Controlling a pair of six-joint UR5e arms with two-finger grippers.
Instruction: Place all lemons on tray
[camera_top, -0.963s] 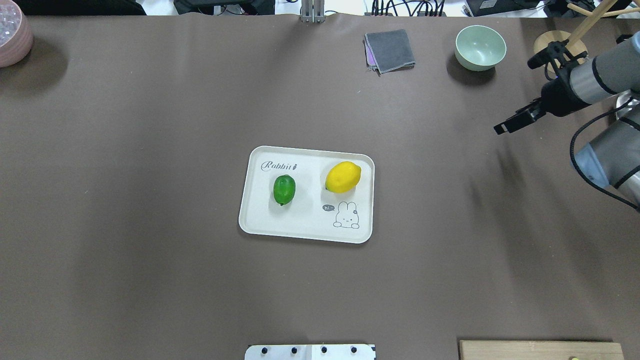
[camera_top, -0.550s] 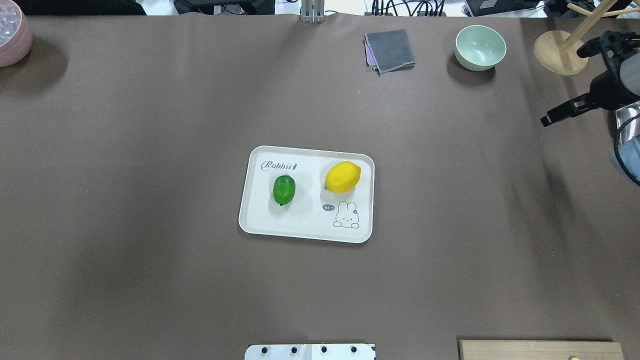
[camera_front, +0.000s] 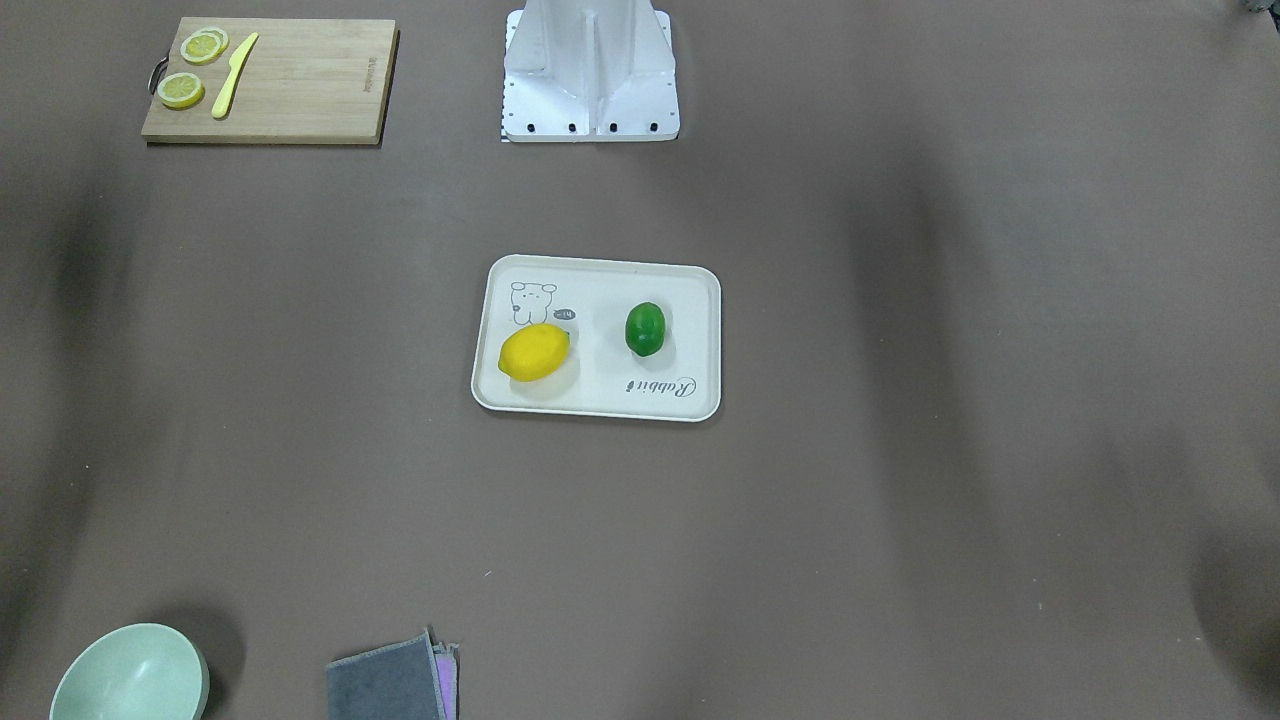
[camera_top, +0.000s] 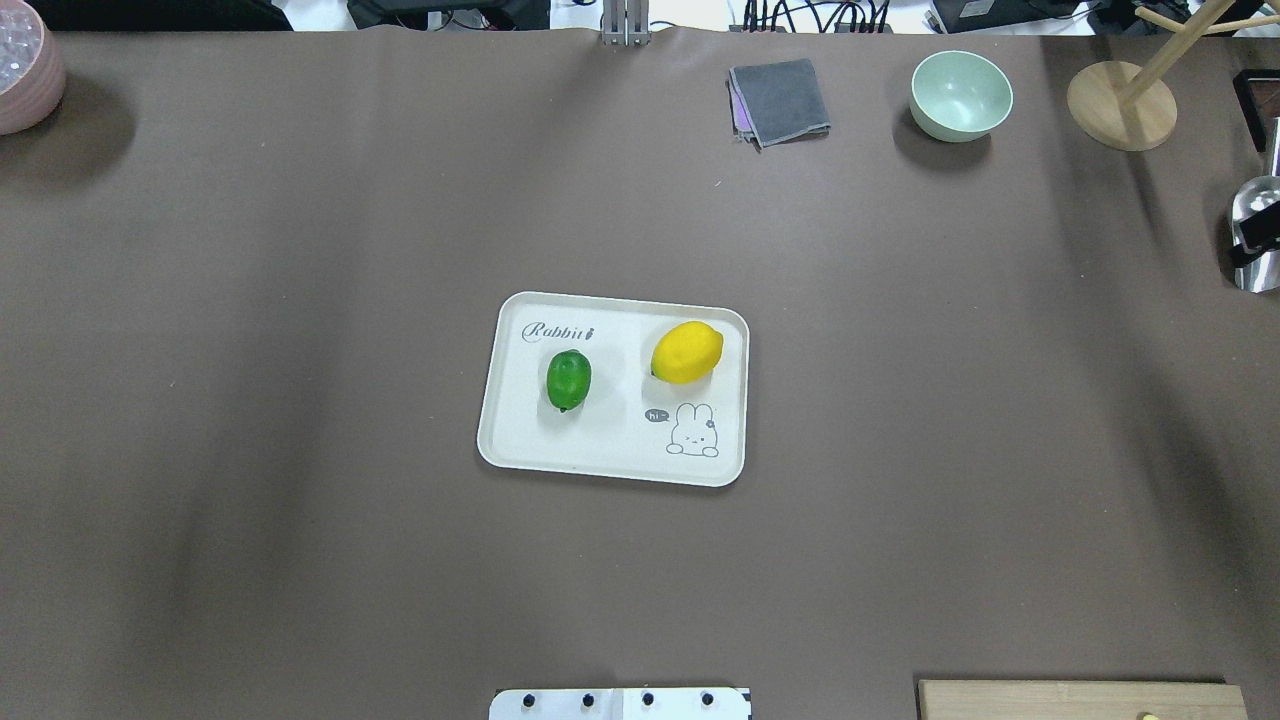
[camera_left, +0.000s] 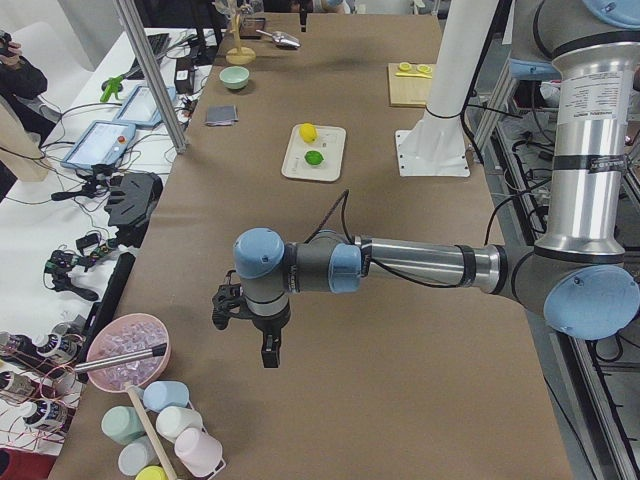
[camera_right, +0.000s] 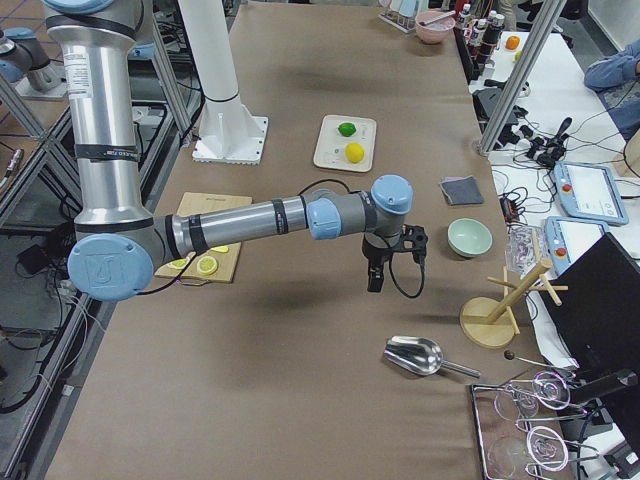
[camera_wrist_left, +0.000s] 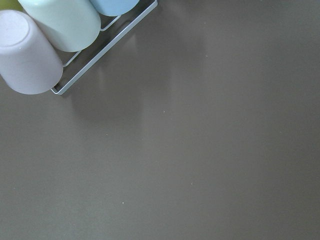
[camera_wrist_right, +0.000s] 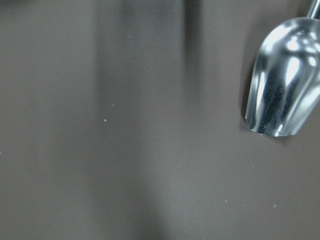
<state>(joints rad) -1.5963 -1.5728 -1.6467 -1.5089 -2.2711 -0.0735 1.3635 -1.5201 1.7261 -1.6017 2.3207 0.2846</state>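
Observation:
The cream-white tray (camera_top: 610, 462) lies at the table's middle, also in the front-facing view (camera_front: 600, 402). The yellow lemon (camera_top: 686, 352) and the green lemon (camera_top: 568, 379) both rest on it, apart from each other; they also show in the front-facing view, yellow lemon (camera_front: 534, 352) and green lemon (camera_front: 645, 329). My left gripper (camera_left: 268, 350) hangs over bare table far from the tray, near the cups. My right gripper (camera_right: 375, 280) hangs over bare table near the scoop. I cannot tell whether either is open or shut.
A wooden cutting board (camera_front: 300, 80) holds lemon slices (camera_front: 182, 90) and a yellow knife (camera_front: 233, 88). A green bowl (camera_top: 960, 95), grey cloth (camera_top: 780, 100), wooden stand (camera_top: 1120, 105) and metal scoop (camera_wrist_right: 282, 80) are far right. A pink bowl (camera_top: 25, 75) and cups (camera_wrist_left: 30, 50) are far left.
My right arm has drawn back to the right, almost out of the overhead view. The tray and both lemons have not moved.

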